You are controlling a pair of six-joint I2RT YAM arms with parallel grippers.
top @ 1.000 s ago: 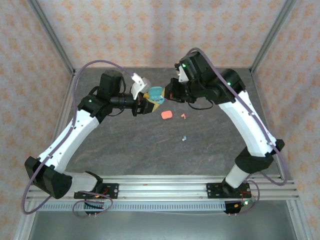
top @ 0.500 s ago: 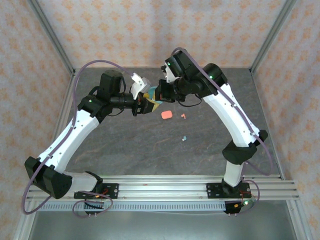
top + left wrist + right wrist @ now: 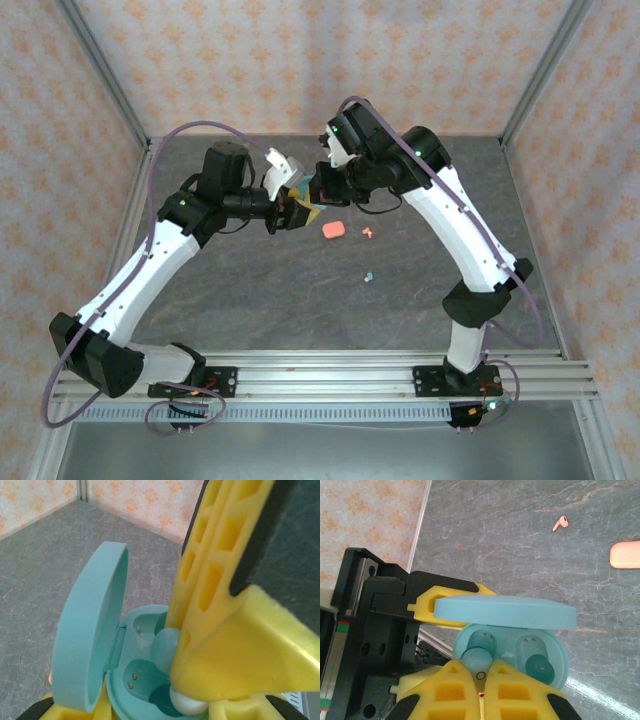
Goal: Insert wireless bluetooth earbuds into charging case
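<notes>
Teal earbud, axis unclear, in clenched right tool over open case gripped by left tool

Earbud at case; second case right, on table.

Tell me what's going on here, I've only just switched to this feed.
The left gripper holds the open teal case. The right gripper, shut on a teal earbud, has it at one of the case's sockets; I can't tell if it is fully seated. On the table lie a pink case, a pink earbud and a second teal earbud.
</notes>
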